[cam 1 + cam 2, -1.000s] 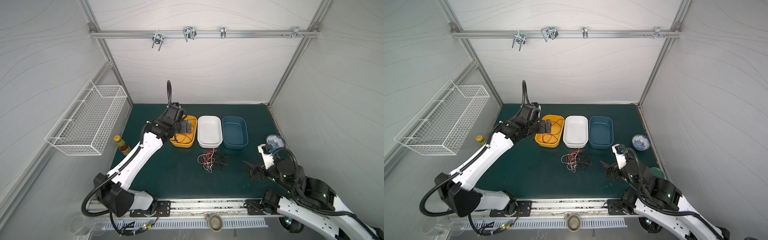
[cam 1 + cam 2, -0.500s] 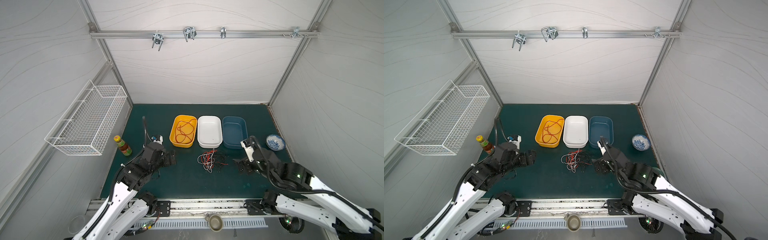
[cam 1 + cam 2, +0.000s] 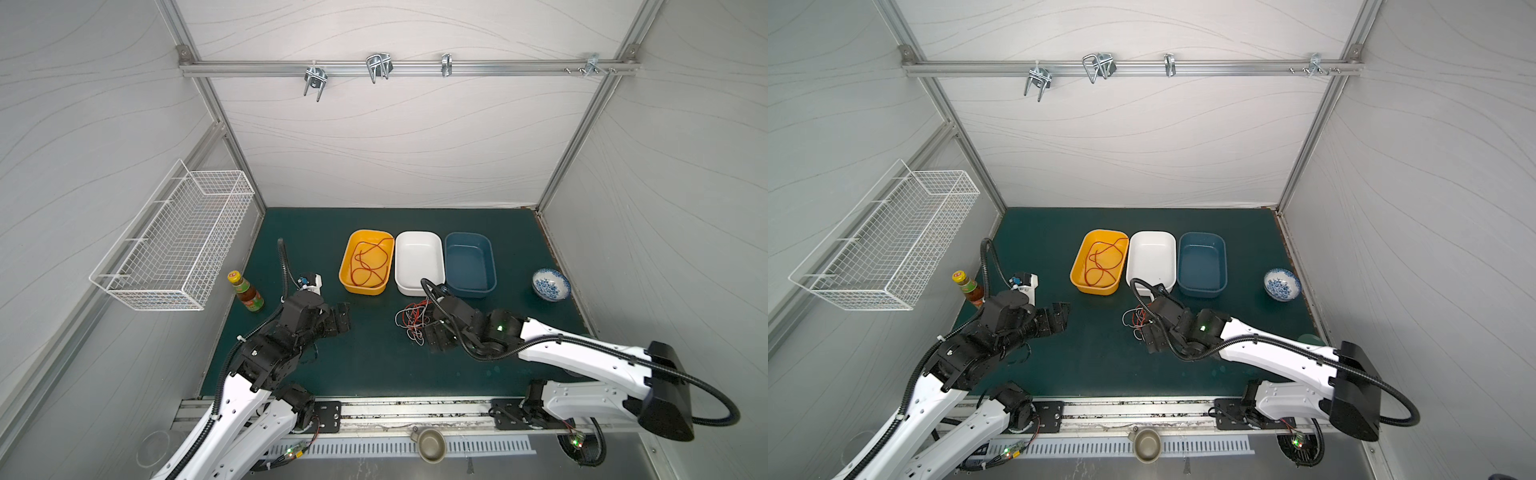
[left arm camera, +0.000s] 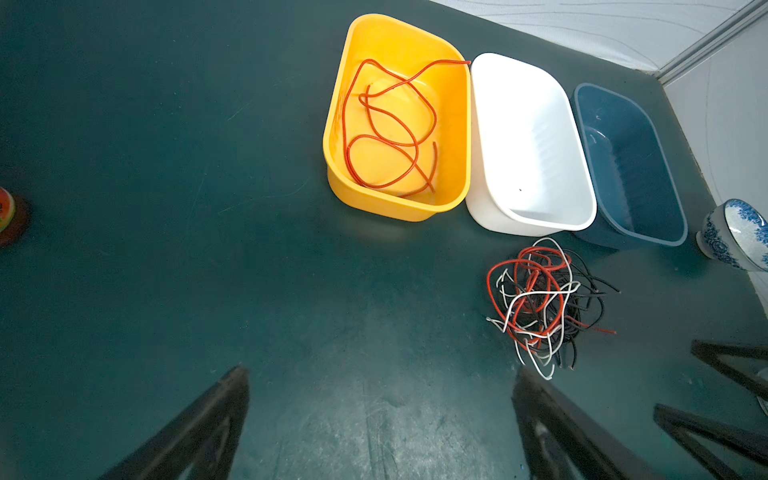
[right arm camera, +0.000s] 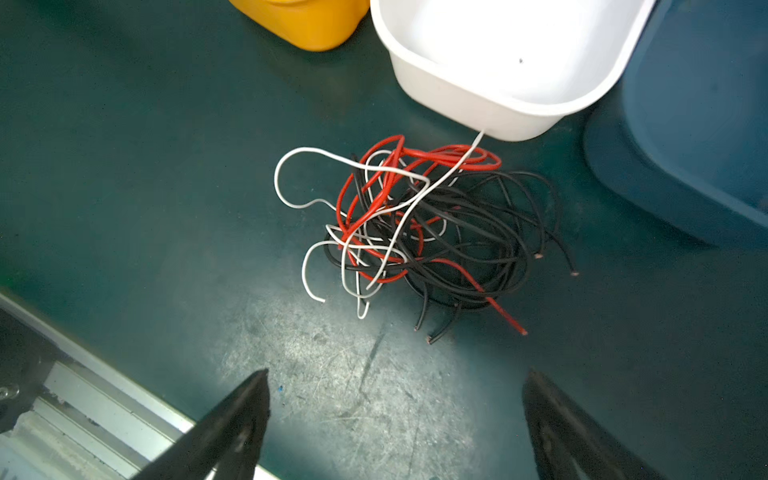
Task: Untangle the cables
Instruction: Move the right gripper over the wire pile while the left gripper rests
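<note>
The cables (image 5: 415, 232) lie in one knotted heap of red, white and black strands on the table (image 3: 374, 365), just in front of the white tub (image 3: 419, 262). A single red cable (image 4: 386, 129) sits apart in the yellow tub (image 3: 365, 289). The right arm (image 3: 561, 345) holds its jaws wide open and empty just beside the heap, on its near side. The left arm (image 3: 266, 353), well off to the side, also has its jaws fully spread and empty.

The likely trouble is a bite into the dense middle, where several strands would rise together. A pull would then tighten the knot or drag the whole heap, since nothing pins it down. One white end (image 5: 478, 139) leans on the white tub's wall and could snag there.
</note>
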You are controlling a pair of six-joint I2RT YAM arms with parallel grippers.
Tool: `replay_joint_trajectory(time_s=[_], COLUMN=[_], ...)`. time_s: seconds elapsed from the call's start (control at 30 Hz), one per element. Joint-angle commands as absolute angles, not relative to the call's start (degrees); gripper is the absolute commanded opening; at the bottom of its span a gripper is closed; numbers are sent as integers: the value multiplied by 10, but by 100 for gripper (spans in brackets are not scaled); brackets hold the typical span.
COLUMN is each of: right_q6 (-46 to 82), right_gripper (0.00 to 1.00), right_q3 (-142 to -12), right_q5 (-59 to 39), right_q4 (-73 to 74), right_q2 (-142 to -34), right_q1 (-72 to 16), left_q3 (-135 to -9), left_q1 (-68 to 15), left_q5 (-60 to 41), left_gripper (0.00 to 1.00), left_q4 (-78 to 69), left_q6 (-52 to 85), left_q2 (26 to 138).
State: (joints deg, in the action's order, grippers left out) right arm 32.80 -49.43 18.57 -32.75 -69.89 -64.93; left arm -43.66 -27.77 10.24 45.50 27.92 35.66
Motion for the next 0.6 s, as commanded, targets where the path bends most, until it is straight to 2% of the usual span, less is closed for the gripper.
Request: replay_joint_trajectory(time_s=[0.0,0.27,0.57], right_q6=[372,369,453], right_gripper=[90,69,70], right_q3=[-491,-489,-436], right_q5=[165,186,162], right_q4=[-269,-229,-208], right_q2=[-728,-772,-721], right_q1=[-653,-650,-569], left_q3=[-439,-439,-439], left_q1=[-275,-275,-275], left_q5=[100,93,89], left_gripper=[100,100,100], left_q4=[429,428,425], left_q6=[287,285,284], left_q2=[352,360,364])
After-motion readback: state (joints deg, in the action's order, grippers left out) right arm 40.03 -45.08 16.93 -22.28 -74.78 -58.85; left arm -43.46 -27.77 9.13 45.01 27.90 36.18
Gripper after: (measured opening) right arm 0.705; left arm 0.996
